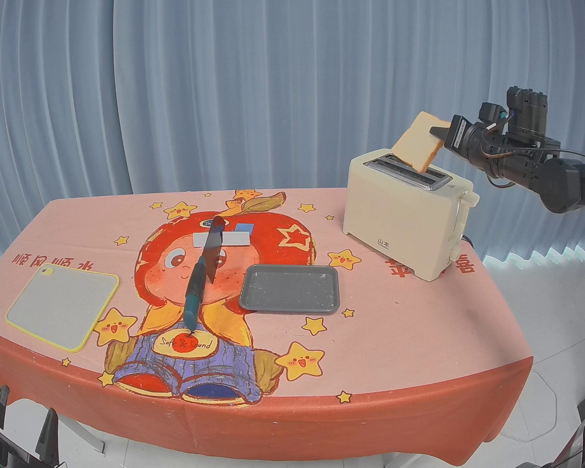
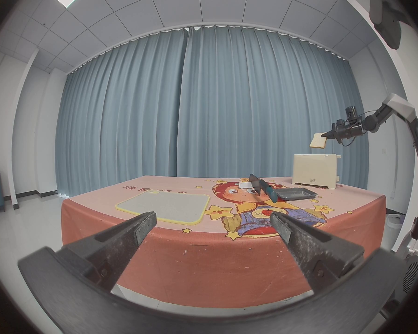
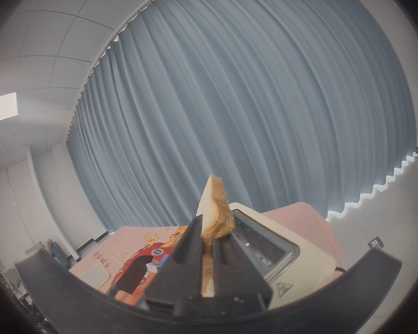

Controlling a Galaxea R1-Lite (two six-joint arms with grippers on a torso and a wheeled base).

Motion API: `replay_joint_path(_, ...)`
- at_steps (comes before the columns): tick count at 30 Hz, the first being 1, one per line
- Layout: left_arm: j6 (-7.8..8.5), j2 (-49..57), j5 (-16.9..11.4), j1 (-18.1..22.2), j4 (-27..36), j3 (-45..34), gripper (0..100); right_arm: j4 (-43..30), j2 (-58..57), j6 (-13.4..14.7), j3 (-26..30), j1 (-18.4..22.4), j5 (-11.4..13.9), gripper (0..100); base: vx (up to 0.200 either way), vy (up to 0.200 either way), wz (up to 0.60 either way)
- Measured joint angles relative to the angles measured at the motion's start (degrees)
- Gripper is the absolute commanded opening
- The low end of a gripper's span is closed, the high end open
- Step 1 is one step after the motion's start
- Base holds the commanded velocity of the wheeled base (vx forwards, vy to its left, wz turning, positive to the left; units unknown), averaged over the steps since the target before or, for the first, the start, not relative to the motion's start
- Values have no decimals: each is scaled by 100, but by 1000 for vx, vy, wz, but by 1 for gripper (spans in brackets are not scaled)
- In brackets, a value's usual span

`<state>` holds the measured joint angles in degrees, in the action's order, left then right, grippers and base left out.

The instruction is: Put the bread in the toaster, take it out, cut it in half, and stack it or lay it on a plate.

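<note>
One slice of bread (image 1: 421, 140) hangs tilted at the table's (image 1: 403, 339) far right, clamped tight between the right gripper's (image 1: 441, 132) closed fingers, its lower corner at the two slots of the one toaster (image 1: 403, 219) near the right edge. Leftward lie one grey plate (image 1: 290, 288), one knife (image 1: 200, 274) and one cutting board (image 1: 62, 305), well apart. The left gripper (image 2: 213, 228) sits below the near left edge, fingers wide apart, holding nothing.

Pink cartoon tablecloth (image 1: 396, 333) (stars scattered over it), blue-grey pleated curtain (image 1: 240, 66) behind, pale floor (image 1: 552, 307)
</note>
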<state>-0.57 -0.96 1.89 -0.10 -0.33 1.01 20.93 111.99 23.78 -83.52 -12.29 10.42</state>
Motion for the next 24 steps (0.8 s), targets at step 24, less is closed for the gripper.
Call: replay_joint_path(24,-2,0,2,-1,0,0,100,2302,-1582,-80,2795,-1061,-219,0,0,0,0)
